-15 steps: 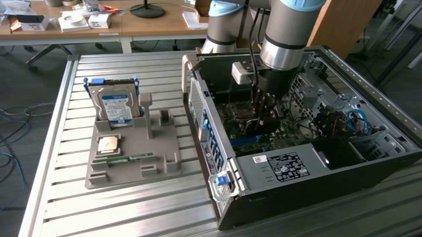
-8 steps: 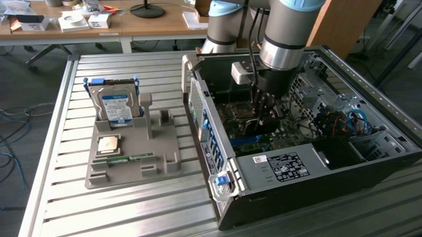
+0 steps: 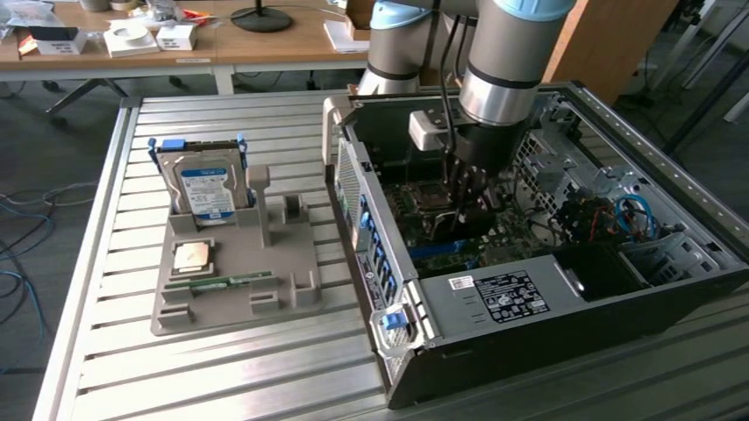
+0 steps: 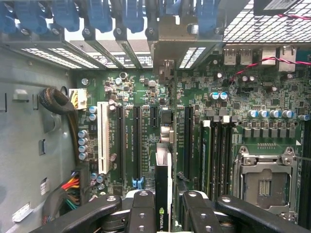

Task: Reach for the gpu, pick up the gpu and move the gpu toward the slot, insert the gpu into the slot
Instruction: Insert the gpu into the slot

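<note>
My gripper (image 4: 163, 201) is down inside the open computer case (image 3: 387, 351), and its black fingers (image 4: 142, 206) are shut on the gpu (image 4: 163, 170). The gpu is a thin dark card with a green logo, held on edge straight above the green motherboard (image 4: 141, 87). Its pale metal bracket (image 4: 170, 39) reaches the case's rear openings. The card runs between two long black connector strips (image 4: 137, 141) (image 4: 187, 141). The slot directly beneath it is hidden by the card's own edge, and I cannot tell whether the card is seated. In the exterior view the gripper (image 3: 465, 206) hangs low over the board.
A silver CPU socket (image 4: 265, 179), memory strips (image 4: 218, 150), a white connector (image 4: 103, 138) and bundled wires (image 4: 70, 187) surround the card. Outside the case, a grey holder (image 3: 293, 289) carries the blue-labelled hard drive (image 3: 210, 186), a CPU (image 3: 193, 256) and a green memory stick (image 3: 223, 282).
</note>
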Controlling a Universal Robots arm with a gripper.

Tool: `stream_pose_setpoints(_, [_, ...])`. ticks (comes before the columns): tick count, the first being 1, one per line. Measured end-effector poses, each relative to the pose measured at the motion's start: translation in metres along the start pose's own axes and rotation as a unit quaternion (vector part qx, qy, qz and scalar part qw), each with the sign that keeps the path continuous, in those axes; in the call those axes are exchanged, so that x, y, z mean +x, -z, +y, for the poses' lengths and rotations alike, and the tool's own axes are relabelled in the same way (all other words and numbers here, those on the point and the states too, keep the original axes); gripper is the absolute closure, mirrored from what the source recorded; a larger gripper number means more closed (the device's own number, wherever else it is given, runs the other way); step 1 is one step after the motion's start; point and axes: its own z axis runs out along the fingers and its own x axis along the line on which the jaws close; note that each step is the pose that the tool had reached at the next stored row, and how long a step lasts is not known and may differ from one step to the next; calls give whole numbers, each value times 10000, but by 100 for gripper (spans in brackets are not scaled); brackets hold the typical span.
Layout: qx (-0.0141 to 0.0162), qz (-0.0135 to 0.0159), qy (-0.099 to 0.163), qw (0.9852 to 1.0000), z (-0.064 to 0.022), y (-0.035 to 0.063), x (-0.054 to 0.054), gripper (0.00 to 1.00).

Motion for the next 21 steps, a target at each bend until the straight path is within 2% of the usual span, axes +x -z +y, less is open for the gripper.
stream_pose_setpoints(21, [0, 0, 0, 10000, 34, -16, -10, 73])
